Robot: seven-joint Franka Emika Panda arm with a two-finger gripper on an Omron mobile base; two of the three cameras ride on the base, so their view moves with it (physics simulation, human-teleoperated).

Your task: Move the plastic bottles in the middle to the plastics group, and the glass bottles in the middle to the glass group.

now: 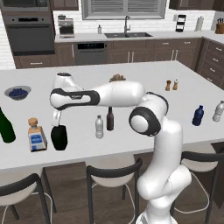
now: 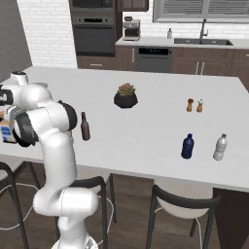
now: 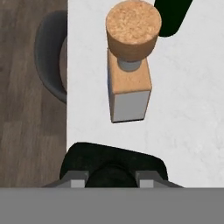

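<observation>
Green bottle (image 1: 5,127): tall, dark, upright at the far left of the white island counter (image 1: 144,78), at 9 o'clock from the square bottle
Square bottle (image 1: 36,136): clear, blue label, tan cork stopper; upright near the counter's front edge; seen from above in the hand view (image 3: 130,83), at 12 o'clock from the fingers
Grey bowl (image 1: 17,92): well behind the green bottle, at roughly 12 o'clock from it
Squat black bottle (image 1: 59,137): upright just beside the square bottle, at 3 o'clock from it; base on or just above the counter, cannot tell which
Gripper (image 1: 57,119): pointing straight down over the black bottle; fingers (image 3: 78,183) pinching its neck, one on each side
Clear ribbed bottle (image 1: 99,127): white cap, upright mid-counter, at 3 o'clock from the black bottle
Slim brown bottle (image 1: 110,119): upright just beside the ribbed bottle, at 2 o'clock from it
Potted plant (image 2: 126,95): dark pot, at 12 o'clock from the brown bottle, further back
Shakers (image 1: 171,85): a pair, right rear of counter
Dark blue bottle (image 1: 198,115): upright at far right
Clear capped bottle (image 1: 218,111): at 3 o'clock from the dark blue bottle, near it
</observation>
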